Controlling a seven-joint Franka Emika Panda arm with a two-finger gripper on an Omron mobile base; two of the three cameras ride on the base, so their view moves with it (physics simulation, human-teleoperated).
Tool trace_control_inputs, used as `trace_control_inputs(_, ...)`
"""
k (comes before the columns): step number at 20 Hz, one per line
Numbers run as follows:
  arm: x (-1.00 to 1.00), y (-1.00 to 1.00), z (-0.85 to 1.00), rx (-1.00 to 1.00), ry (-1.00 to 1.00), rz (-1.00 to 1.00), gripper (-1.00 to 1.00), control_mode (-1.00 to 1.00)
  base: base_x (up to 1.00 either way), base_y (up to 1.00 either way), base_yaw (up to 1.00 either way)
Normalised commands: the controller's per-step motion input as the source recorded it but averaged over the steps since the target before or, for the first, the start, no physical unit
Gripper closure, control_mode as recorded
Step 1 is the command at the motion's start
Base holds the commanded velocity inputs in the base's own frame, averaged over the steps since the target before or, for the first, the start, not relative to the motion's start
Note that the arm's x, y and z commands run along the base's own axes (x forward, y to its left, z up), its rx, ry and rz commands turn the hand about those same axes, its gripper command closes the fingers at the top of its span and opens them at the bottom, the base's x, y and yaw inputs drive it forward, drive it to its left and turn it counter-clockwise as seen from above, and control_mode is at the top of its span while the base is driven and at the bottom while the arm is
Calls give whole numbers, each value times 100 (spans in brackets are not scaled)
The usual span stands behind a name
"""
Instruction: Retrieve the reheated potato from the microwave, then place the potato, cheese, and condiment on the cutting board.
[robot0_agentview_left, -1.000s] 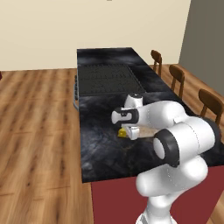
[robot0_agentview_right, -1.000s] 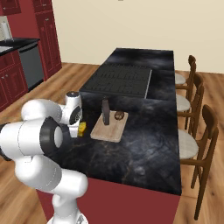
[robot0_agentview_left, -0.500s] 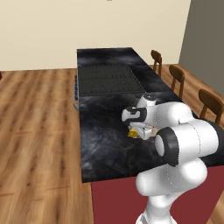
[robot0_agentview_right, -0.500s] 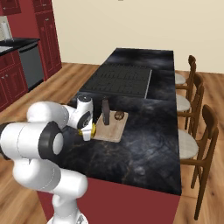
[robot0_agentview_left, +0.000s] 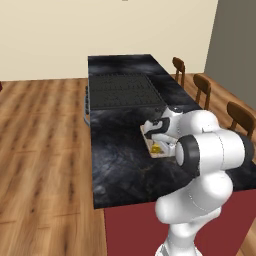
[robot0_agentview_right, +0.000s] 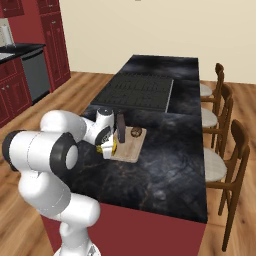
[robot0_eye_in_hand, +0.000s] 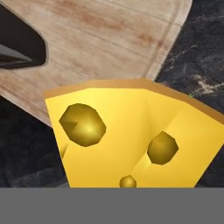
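Observation:
My gripper (robot0_agentview_right: 108, 148) is shut on the cheese (robot0_eye_in_hand: 131, 140), a bright yellow wedge with holes. It hangs low over the near left corner of the cutting board (robot0_agentview_right: 131, 149), partly over the black counter. From the left base view the cheese (robot0_agentview_left: 156, 149) shows as a yellow spot under the hand, at the edge of the cutting board (robot0_agentview_left: 148, 138). On the board stand the dark condiment (robot0_agentview_right: 121, 129) bottle and the round brown potato (robot0_agentview_right: 136, 132). Near the hand view's upper left is the dark condiment (robot0_eye_in_hand: 19, 43) on the cutting board (robot0_eye_in_hand: 100, 35). The microwave is out of view.
A dark ridged cooktop (robot0_agentview_right: 140, 92) lies on the black island counter (robot0_agentview_right: 165, 170) beyond the board. Wooden chairs (robot0_agentview_right: 227, 150) line the island's right side. Red cabinets and a dishwasher (robot0_agentview_right: 35, 75) stand far left. Wood floor surrounds the island.
The gripper has carried the cheese across the counter toward the cutting board and now holds it at the board's near corner. Bottle and potato have not moved.

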Motion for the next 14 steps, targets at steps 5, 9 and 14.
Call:
trace_control_inputs(5,17,-28,-1,0,-1,4,100,-100,0,0,0)
trace_control_inputs(9,12,-10,-10,0,-8,6,100,-100,0,0,0)
trace_control_inputs(14,10,-21,-9,0,-6,11,100,-100,0,0,0)
